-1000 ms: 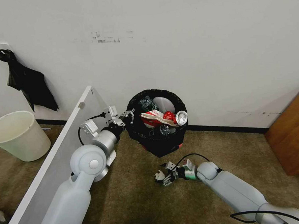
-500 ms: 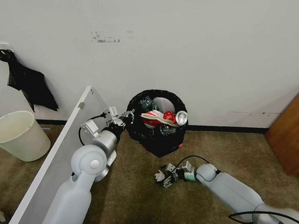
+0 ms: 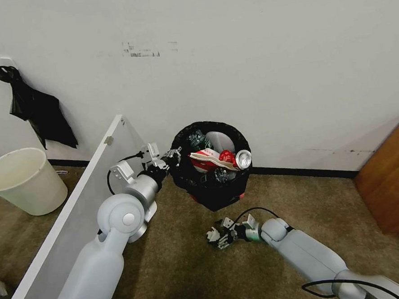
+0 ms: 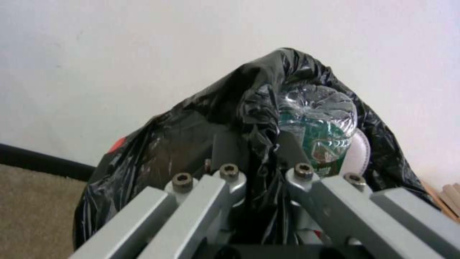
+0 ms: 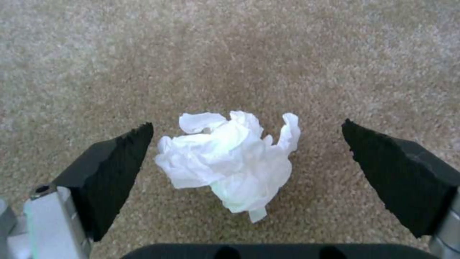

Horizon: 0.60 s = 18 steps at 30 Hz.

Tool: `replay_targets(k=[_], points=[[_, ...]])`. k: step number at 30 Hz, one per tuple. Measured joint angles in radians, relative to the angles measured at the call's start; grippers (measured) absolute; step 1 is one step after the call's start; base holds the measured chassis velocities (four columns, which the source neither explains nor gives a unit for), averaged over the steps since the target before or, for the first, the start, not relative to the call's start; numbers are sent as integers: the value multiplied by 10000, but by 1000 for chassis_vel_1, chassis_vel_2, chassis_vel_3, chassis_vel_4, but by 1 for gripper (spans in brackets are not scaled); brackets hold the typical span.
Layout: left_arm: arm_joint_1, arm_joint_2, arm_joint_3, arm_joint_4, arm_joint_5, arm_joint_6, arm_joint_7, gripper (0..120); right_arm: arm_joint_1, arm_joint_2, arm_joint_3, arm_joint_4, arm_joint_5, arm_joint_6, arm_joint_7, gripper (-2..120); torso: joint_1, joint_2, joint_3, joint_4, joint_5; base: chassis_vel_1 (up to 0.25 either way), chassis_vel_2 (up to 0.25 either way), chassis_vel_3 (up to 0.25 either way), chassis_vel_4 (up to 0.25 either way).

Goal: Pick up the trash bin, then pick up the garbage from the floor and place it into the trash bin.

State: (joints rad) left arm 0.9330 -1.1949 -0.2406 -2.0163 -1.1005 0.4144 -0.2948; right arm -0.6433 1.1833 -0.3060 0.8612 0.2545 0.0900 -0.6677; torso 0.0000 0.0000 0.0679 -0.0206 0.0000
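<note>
One white paper wad (image 5: 230, 163), crumpled and loose-edged, lies on the beige carpet (image 5: 239, 43) between the spread fingers of the right gripper (image 3: 219, 237), touching neither pad. Left gripper (image 3: 174, 156) pinches the black bag at the rim of the bin (image 3: 211, 167), held off the floor near the wall. Bin looks full: crushed red can (image 3: 227, 157), silver can end, red-white carton (image 3: 204, 158), clear bottle (image 4: 316, 122) with green label pressed against the liner.
</note>
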Motion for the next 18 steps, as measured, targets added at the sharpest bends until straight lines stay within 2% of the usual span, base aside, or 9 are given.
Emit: replay_targets(k=[18], points=[[13,-2,17,54,21,-14,43,4,-25,368,14,-445,-230,55,47,100,0,0,0,0,0,0,0,0,0]])
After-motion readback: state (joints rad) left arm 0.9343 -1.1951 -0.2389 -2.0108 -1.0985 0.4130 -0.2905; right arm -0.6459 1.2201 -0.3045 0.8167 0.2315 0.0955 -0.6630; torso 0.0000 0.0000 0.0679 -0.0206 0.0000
